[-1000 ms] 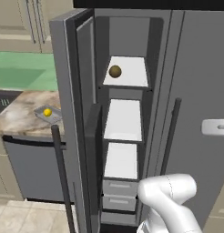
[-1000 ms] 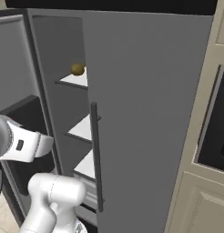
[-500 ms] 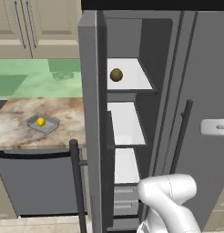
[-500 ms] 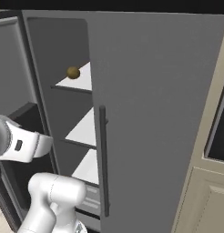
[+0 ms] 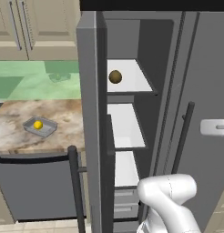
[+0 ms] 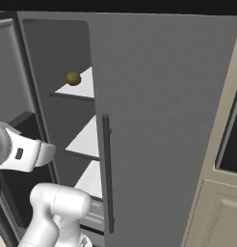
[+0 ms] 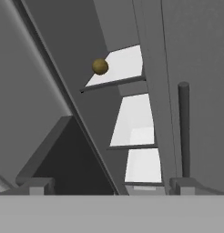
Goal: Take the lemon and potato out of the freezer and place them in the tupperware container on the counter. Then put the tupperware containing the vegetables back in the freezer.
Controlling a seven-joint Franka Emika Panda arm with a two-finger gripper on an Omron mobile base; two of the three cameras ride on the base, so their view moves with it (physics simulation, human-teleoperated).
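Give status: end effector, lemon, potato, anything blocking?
End effector open, empty. Lemon in tupperware container on counter. Potato on freezer top shelf. Nothing blocking it.

Freezer (image 5: pixel 132 118) compartment, tall, narrow and grey, door swung open, white shelves stacked inside with two small drawers at the bottom. Potato (image 5: pixel 115 76), a dark olive-brown ball, rests on the top shelf near its front edge. Lemon (image 5: pixel 38 124), small and bright yellow, lies inside the tupperware container (image 5: pixel 46 130), a shallow grey translucent tray with flared walls. The container sits on the beige-and-brown marbled counter (image 5: pixel 22 141), left of the freezer
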